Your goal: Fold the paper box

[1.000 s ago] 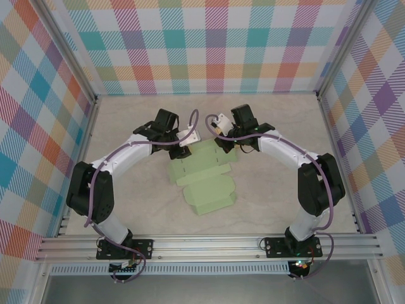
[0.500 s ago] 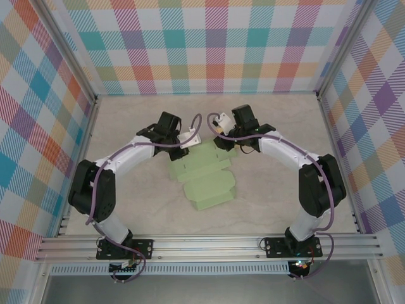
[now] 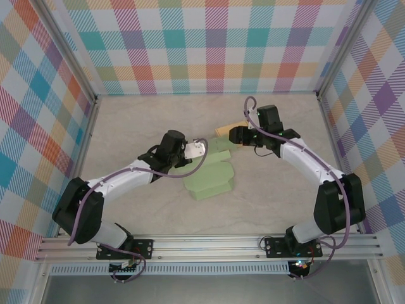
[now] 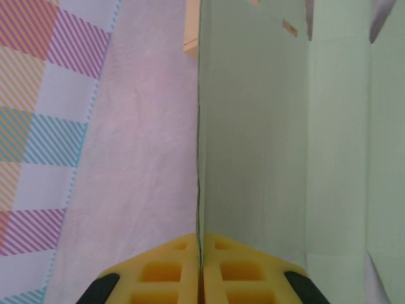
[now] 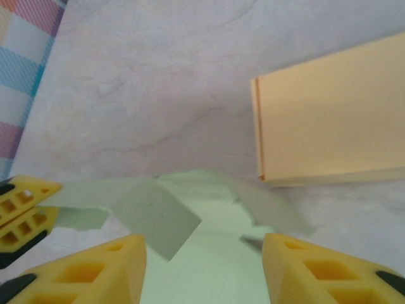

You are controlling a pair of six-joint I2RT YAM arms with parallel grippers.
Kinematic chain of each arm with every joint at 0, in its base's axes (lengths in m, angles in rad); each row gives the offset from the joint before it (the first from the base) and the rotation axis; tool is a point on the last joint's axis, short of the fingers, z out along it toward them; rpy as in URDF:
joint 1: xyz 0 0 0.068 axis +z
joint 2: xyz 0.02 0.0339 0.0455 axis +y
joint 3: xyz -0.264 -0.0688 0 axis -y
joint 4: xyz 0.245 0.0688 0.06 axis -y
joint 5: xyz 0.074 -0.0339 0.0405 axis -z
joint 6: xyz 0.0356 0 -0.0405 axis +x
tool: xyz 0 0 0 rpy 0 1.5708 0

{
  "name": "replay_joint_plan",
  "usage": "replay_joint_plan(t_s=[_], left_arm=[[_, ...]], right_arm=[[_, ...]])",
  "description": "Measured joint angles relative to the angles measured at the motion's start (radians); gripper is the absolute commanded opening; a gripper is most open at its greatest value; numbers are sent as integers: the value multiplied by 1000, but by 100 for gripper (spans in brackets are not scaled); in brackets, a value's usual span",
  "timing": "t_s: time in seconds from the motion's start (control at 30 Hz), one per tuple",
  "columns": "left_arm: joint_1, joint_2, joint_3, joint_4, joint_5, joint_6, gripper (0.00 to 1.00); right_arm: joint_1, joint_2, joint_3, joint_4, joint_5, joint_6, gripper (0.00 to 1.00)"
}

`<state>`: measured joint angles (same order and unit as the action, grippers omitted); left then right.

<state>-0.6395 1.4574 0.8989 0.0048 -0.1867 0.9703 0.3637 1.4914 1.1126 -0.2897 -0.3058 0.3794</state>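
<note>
Green box (image 3: 209, 183) edge now pinched tight in left gripper (image 4: 200, 244); right gripper (image 5: 202, 253) let go, half open, empty. Likely regrip next.

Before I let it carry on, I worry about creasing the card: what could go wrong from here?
The left gripper pinches just a thin edge of the green paper box; a pull may slip off or tear it.
The right gripper is open above loose flaps, so the sheet may spring back.
The orange box lies close and could get nudged.
</note>
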Motion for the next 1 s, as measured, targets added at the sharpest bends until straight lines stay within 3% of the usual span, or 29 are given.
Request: replay_joint_plan(t_s=[0.3, 0.73, 0.9, 1.0], left_arm=[[-41, 42, -28, 81, -115, 26, 10], [-61, 42, -28, 84, -121, 39, 9], [-71, 51, -28, 86, -121, 41, 7], [-76, 66, -28, 86, -122, 41, 6]], right_arm=[[41, 36, -25, 24, -51, 131, 65], [90, 164, 135, 2, -36, 137, 74], [111, 203, 145, -19, -36, 153, 68], [124, 222, 149, -18, -43, 169, 56]])
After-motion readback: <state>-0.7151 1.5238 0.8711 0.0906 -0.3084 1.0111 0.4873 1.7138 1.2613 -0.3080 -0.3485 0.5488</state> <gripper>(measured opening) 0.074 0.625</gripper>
